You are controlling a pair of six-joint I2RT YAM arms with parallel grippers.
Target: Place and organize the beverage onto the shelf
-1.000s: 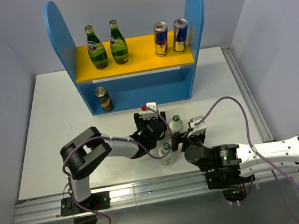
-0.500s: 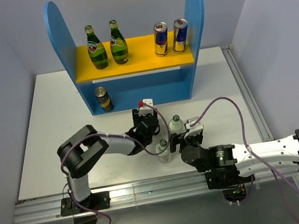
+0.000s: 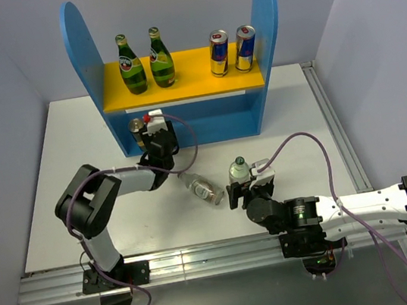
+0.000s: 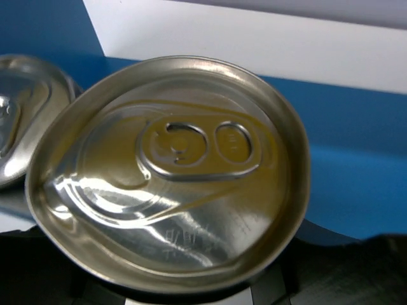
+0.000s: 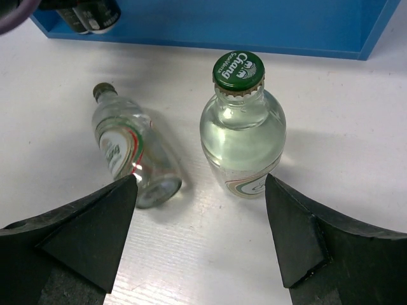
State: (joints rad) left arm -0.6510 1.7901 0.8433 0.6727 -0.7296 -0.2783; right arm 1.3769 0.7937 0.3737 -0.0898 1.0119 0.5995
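- Top view: left fingers [image 3: 156,131] reach into the shelf's [image 3: 82,55] lower level beside a dark can [image 3: 137,130]. Right fingers [image 3: 251,186] sit near 2 clear bottles.
- Left wrist: a second can [image 4: 172,171] fills the view; cannot tell whether it is pinched.
- Right wrist: fingers spread, facing the upright clear bottle [image 5: 241,140]; the toppled clear bottle [image 5: 130,152] lies on the counter [image 5: 356,114].
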